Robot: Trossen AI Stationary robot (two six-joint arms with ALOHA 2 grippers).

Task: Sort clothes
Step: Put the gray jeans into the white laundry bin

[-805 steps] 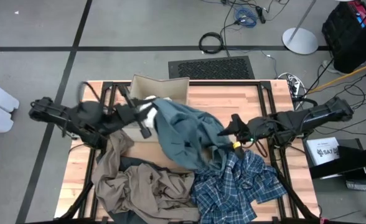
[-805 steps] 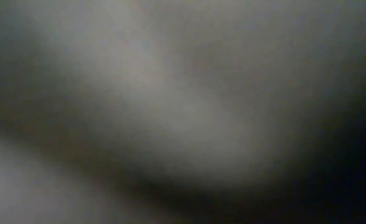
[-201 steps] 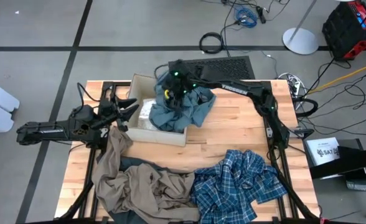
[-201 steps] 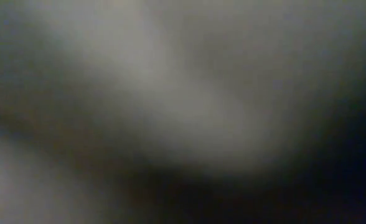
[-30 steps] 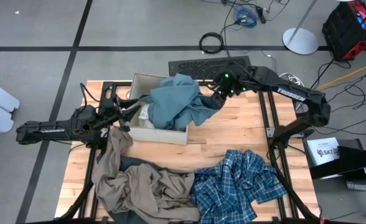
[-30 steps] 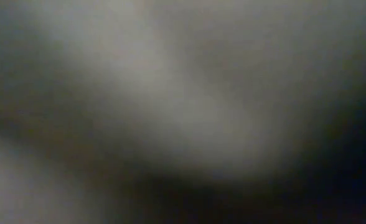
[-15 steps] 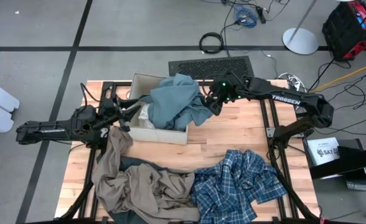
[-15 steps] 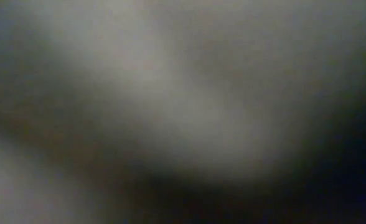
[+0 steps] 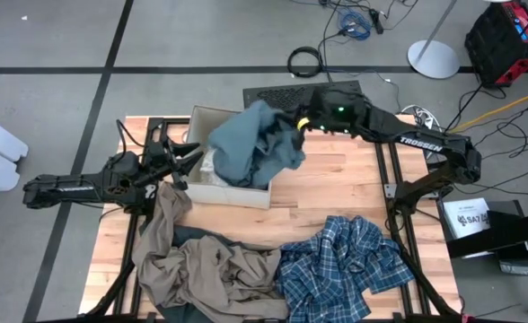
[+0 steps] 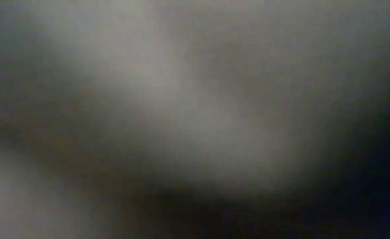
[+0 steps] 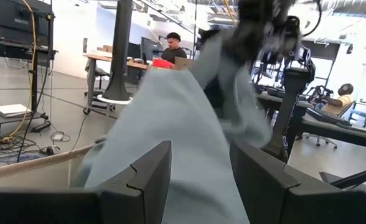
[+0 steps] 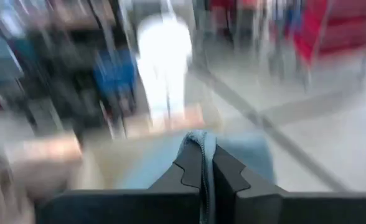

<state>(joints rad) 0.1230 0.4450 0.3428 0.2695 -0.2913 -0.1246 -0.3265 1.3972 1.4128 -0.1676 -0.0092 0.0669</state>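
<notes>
Teal-grey garment [image 9: 250, 148] draped over cardboard box [image 9: 212, 184] at far centre of worktop [image 9: 336, 193], one fold clamped in right pincer [image 9: 297, 124], fingers together on cloth; left pincer [image 9: 185, 160] at box's left wall, fingers apart, holding nothing; white garment [image 9: 208, 167] inside box; khaki-tan garment [image 9: 201, 265] near left; plaid garment [image 9: 340, 265] near right

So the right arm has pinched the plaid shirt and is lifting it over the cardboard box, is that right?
Not quite: the right gripper is shut on the teal-grey garment, held over the cardboard box, as the high view shows. The plaid shirt lies on the table's near side.
</notes>
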